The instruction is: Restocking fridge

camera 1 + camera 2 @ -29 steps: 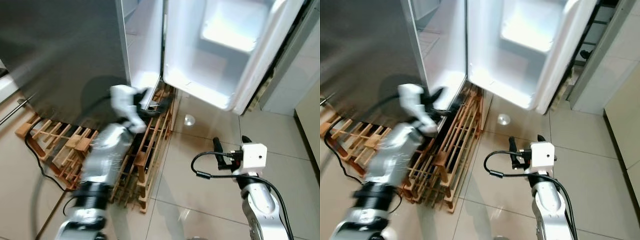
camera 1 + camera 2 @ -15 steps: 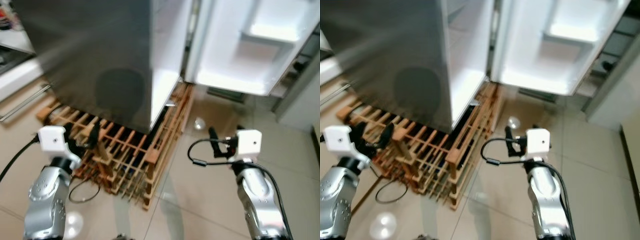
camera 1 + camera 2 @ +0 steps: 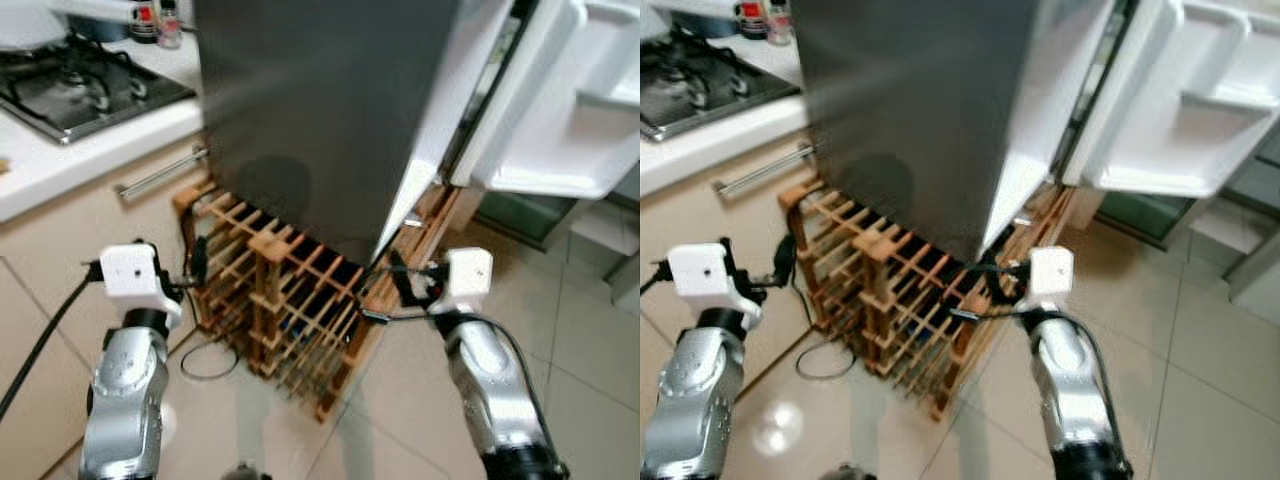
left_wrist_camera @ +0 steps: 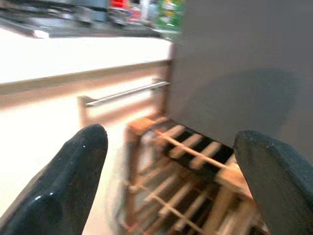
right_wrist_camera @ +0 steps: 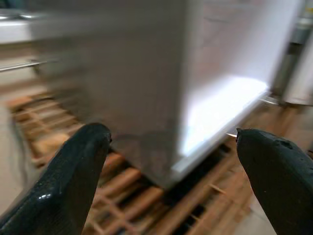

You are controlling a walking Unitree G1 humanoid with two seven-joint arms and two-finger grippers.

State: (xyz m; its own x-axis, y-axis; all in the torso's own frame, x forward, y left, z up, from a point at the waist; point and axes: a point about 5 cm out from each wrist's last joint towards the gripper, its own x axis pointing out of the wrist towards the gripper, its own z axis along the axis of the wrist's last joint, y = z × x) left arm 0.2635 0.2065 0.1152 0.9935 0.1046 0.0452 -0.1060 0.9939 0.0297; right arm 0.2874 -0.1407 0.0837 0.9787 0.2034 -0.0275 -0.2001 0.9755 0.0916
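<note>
Your fridge (image 3: 330, 110) stands at twelve o'clock, its door (image 3: 580, 110) swung wide at two. Both the left gripper (image 4: 171, 176) and the right gripper (image 5: 171, 181) are spread wide and carry nothing — so find stock before reaching in. Turn slowly; the wooden rack (image 3: 290, 300) sits just ahead. The head views show the stove (image 3: 80, 85) at ten — the wrist views give the rack up close.

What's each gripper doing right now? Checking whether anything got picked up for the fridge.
Left gripper: open, holding nothing, facing the wooden wine rack.
Right gripper: open, holding nothing, facing the fridge's lower corner.
</note>
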